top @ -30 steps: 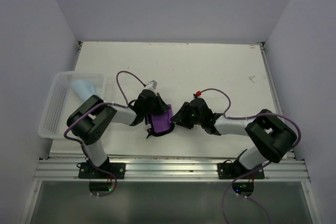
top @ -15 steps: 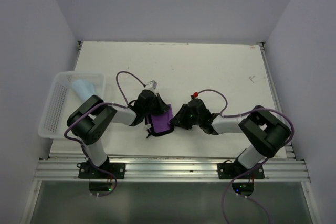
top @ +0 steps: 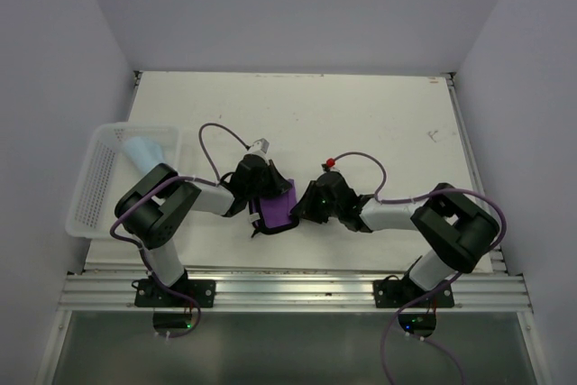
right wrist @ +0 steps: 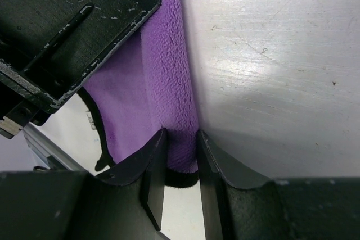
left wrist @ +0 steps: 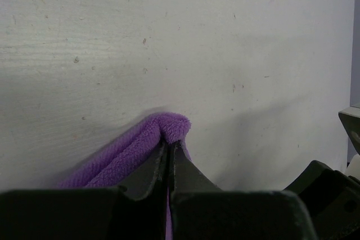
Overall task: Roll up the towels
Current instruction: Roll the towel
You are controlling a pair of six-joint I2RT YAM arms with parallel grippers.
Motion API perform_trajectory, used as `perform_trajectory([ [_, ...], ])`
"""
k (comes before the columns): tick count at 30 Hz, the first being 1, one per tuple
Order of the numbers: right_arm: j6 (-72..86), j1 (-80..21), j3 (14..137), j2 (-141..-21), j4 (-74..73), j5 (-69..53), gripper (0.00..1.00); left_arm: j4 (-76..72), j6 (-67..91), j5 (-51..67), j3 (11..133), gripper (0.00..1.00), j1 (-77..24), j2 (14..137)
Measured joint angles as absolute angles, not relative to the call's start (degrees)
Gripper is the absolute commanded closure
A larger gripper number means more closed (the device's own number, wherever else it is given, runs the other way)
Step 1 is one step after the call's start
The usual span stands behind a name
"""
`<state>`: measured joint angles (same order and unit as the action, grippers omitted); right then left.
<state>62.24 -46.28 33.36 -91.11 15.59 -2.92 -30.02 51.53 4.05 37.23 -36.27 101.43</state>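
The dark towel lies purple face up at the table's near middle, partly rolled. My left gripper is shut on its folded purple corner, the jaws pressed together. In the right wrist view my right gripper has its two fingers pressed on either side of the towel's rolled edge, whose black hem shows just below. The light blue towel lies in the white basket at the left.
The white mesh basket stands at the table's left edge. A purple cable loops over the table behind the left wrist, and another with a red tip loops behind the right wrist. The left gripper's finger sits close to my right gripper.
My right gripper has narrowed its jaws onto the purple towel's rolled edge. The left gripper has stayed shut on the towel in the same place.
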Motion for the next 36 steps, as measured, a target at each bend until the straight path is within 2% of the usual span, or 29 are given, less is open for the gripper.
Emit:
perform_trajectory([
  [6, 60.2, -46.7, 33.4, -91.1, 15.3, -2.5, 0.73, -29.8, 51.5, 3.9, 37.3, 1.00, -36.3, 101.4],
  [9, 58.5, -47.1, 33.8, -91.1, 14.6, -1.7, 0.80, -29.5, 51.5, 3.9, 37.5, 1.00, -36.3, 101.4],
  [13, 56.7, -47.6, 33.8, -91.2, 14.5, -0.5, 0.94, -27.8, 51.5, 3.7, 38.0, 1.00, -36.3, 100.9],
  [16, 55.8, -47.9, 33.7, -91.2, 14.8, 0.2, 1.00, -24.4, 51.3, 2.9, 38.9, 1.00, -36.3, 99.9],
  [25, 53.7, -48.6, 33.6, -91.2, 15.8, 1.0, 1.00, -14.2, 49.7, -0.9, 39.1, 1.00, -36.3, 94.4],
  [35, 49.4, -51.1, 36.1, -91.5, 13.1, 3.9, 1.00, -11.2, 48.4, -1.8, 39.1, 1.00, -36.2, 93.0],
  [36, 48.8, -51.7, 36.5, -91.5, 12.4, 4.8, 1.00, -11.0, 48.3, -1.8, 39.1, 0.96, -36.2, 92.9],
])
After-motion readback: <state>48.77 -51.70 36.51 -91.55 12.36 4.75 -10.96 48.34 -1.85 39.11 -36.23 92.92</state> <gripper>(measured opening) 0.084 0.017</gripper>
